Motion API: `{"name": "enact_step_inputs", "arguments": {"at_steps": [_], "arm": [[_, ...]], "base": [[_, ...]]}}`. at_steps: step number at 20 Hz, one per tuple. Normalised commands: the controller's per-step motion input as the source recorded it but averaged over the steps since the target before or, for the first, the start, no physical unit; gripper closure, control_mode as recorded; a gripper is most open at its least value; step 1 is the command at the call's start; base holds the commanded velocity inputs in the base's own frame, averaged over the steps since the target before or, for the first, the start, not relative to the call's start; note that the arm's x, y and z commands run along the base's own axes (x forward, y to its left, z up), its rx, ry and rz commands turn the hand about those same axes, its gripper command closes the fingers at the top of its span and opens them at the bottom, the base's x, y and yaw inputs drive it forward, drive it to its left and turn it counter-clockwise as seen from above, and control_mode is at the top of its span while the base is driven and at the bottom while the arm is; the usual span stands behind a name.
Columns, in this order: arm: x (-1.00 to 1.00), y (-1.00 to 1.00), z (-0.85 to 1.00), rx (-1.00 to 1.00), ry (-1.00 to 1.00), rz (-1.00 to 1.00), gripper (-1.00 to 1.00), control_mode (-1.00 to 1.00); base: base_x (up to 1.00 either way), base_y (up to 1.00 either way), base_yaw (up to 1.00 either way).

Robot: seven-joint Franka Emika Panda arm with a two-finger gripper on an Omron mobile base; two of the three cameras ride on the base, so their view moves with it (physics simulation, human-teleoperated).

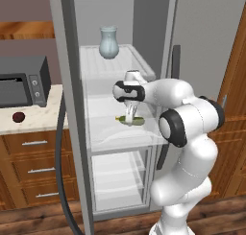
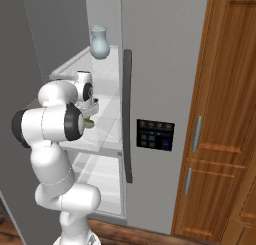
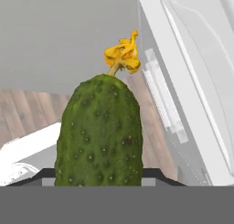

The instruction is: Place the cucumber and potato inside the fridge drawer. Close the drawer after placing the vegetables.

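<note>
Green and bumpy, the cucumber sits pinched in the pincer, whose fingers press against its sides; its yellow withered tip points away from the hand. From the left base camera the cucumber lies roughly level, hanging just above the translucent fridge drawer inside the open grey fridge. The potato rests on the pale bench beside a dark microwave. A bluish vase stands on the upper shelf.
</note>
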Motion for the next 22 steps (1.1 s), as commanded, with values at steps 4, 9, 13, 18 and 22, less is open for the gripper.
{"name": "enact_step_inputs", "arguments": {"at_steps": [4, 9, 13, 18, 22], "arm": [[-0.07, 0.03, -0.67, 0.00, -0.05, 0.00, -1.00, -1.00], [-0.14, 0.00, 0.11, 0.00, -0.04, 0.00, -1.00, -1.00], [0.31, 0.06, 0.70, -0.01, 0.00, 0.00, -1.00, -1.00], [0.16, 0.02, 0.82, -0.01, 0.00, -0.01, -1.00, -1.00], [-0.43, 0.00, 0.86, 0.00, -0.08, -0.02, -1.00, -1.00]], "base": [[0.00, 0.00, 0.00], [0.00, 0.00, 0.00], [0.00, 0.00, 0.00], [0.00, 0.00, 0.00], [0.00, 0.00, 0.00]]}}
